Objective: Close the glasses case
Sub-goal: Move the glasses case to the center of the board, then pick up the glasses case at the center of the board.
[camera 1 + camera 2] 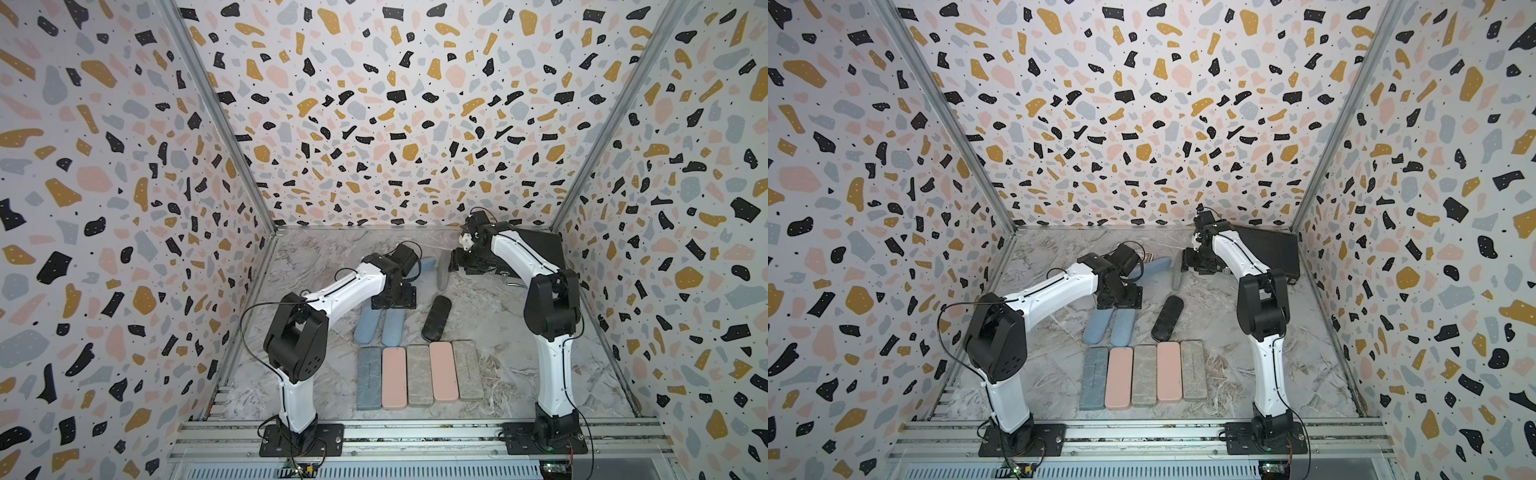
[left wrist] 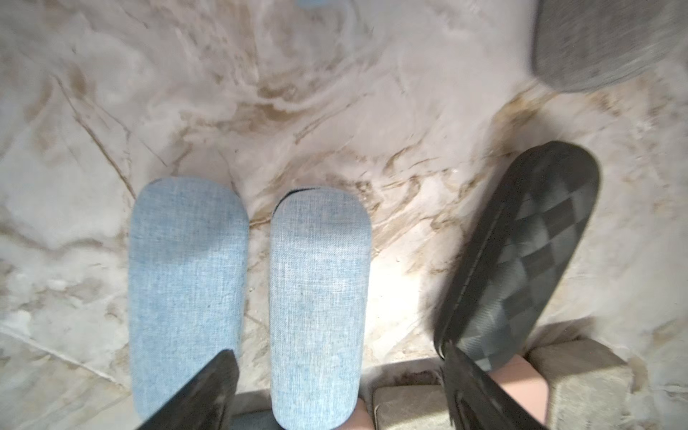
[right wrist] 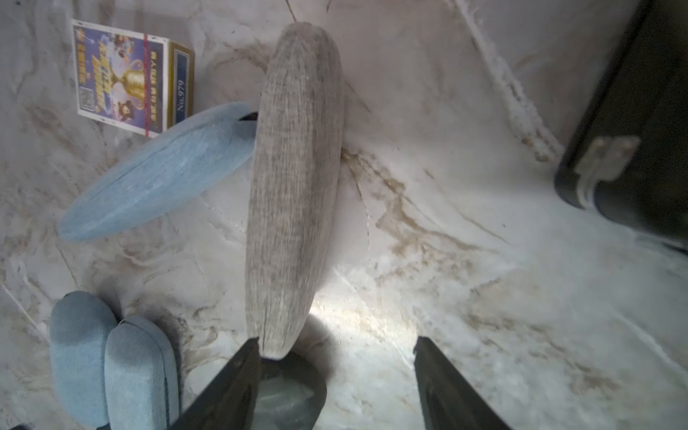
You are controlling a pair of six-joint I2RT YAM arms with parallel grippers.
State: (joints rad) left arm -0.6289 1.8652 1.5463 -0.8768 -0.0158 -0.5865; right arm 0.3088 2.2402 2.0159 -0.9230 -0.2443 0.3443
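Two light blue fabric glasses cases lie side by side, both looking shut. My left gripper [image 2: 337, 348] hangs open above them, its fingers straddling the right-hand one [image 2: 320, 279] without touching it; in both top views that case [image 1: 394, 328] [image 1: 1123, 328] shows below the left gripper [image 1: 392, 305] [image 1: 1117, 301]. The other one [image 2: 186, 275] lies just outside one finger. At the back, my right gripper [image 3: 337, 339] [image 1: 455, 264] is open and empty, with one finger beside the near end of a grey fabric case [image 3: 294, 193] [image 1: 444, 270].
A black checkered case [image 2: 521, 257] [image 1: 436, 318] lies right of the blue pair. Several flat cases, blue, pink and grey, form a row [image 1: 419, 374] at the front. Another blue case [image 3: 160, 171], a card box [image 3: 130, 78] and a black box [image 1: 536, 249] sit at the back.
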